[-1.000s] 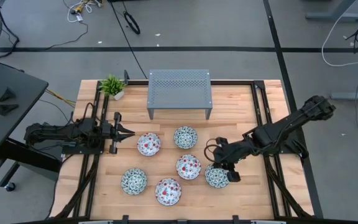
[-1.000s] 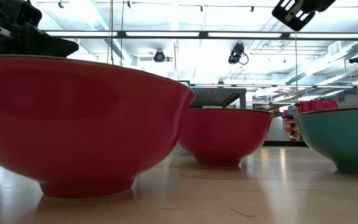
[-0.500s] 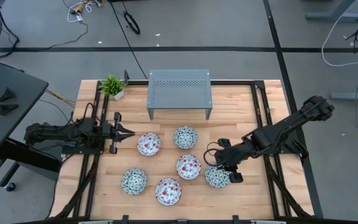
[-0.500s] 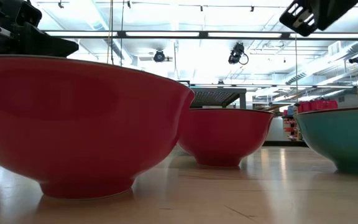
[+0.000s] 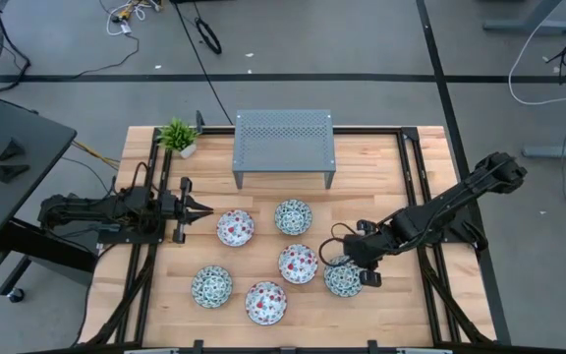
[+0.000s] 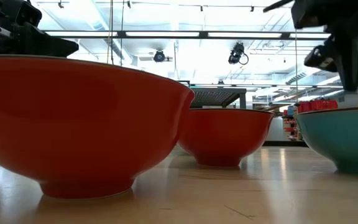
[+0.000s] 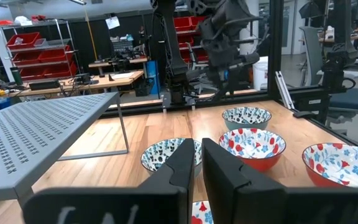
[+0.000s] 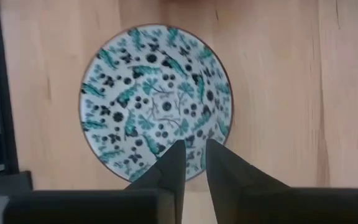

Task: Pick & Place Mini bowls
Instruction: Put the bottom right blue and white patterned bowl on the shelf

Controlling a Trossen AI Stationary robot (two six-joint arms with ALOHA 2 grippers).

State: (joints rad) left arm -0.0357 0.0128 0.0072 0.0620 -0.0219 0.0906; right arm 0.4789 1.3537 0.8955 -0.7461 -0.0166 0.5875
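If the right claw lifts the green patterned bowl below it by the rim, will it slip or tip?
The small round green-patterned glazed bowl looks stiff and smooth, so the right claw, its fingers only narrowly apart, may slip. Its narrow foot and wide rim, seen in the low view, suggest it could tip if pushed.

This is a robotics lab or workshop. A wooden worktop stands on a grey floor crossed by dark tape lines, with loose cables lying about. Behind it the room holds metal shelving with red storage bins, cluttered workbenches, an office chair and long ceiling light strips with cameras hung from overhead rails.
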